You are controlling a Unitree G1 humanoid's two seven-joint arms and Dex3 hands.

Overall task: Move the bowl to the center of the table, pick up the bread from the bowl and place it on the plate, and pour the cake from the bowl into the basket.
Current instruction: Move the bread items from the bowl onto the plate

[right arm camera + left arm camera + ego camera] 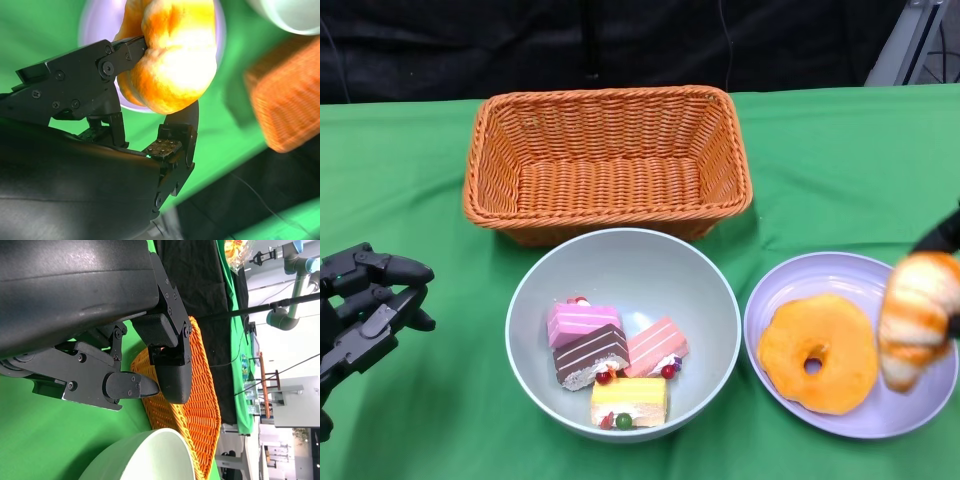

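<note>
Open cloth on the left; middle and right are packed.
Basket [608,160] at the back nearly touches the bowl [623,290], no room between them. Plate [845,290] sits just beside the bowl, narrow gap only. Donut [817,352] takes the left part of the plate, bare rim at back and right. Left hand [365,310] has bare green table [420,190] around it.
</note>
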